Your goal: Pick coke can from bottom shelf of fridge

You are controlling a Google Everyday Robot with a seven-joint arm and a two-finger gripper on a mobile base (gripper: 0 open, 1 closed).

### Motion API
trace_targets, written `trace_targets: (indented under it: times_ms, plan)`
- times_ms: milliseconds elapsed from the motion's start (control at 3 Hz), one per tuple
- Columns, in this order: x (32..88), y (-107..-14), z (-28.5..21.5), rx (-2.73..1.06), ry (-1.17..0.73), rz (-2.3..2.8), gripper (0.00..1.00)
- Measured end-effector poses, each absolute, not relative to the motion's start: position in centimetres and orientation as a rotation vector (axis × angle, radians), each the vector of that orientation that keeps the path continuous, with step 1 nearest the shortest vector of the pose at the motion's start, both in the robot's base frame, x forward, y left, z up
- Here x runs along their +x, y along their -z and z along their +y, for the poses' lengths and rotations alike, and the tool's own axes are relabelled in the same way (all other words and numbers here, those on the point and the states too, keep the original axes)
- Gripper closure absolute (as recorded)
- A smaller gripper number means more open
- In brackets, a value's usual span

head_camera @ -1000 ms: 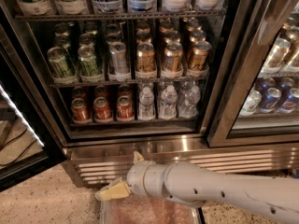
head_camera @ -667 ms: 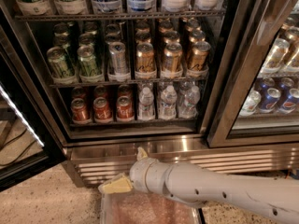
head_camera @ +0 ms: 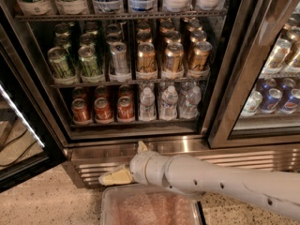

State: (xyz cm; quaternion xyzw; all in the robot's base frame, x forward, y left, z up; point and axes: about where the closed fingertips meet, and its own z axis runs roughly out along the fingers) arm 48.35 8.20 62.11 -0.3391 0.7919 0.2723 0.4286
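The fridge (head_camera: pixel 220 102) stands with its left compartment open. Three red coke cans (head_camera: pixel 102 109) stand in a row at the left of the bottom shelf (head_camera: pixel 136 123), with more red cans behind them. My gripper (head_camera: pixel 127 162) hangs below that shelf, in front of the ribbed steel base panel. It is open and holds nothing: one cream finger (head_camera: pixel 115 176) points left and the other (head_camera: pixel 141 146) points up. The white arm reaches in from the lower right.
Clear water bottles (head_camera: pixel 168 102) fill the right of the bottom shelf. Green cans (head_camera: pixel 75 62), silver cans and gold-brown cans (head_camera: pixel 173 57) stand on the rack above. The swung-out glass door (head_camera: pixel 18 125) is at left. A clear tray (head_camera: pixel 150 207) lies under the arm.
The gripper has risen a little toward the bottom shelf, with its fingers still spread. The cans have not moved.
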Motion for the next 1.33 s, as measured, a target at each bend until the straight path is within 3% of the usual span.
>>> trace_targets:
  times_ms: [667,1333]
  plan:
    - [57.6,-64.4,7.8,-0.801,-0.649,1.875,0.0]
    - [57.9,-65.5,9.9,-0.729,-0.683,1.843,0.0]
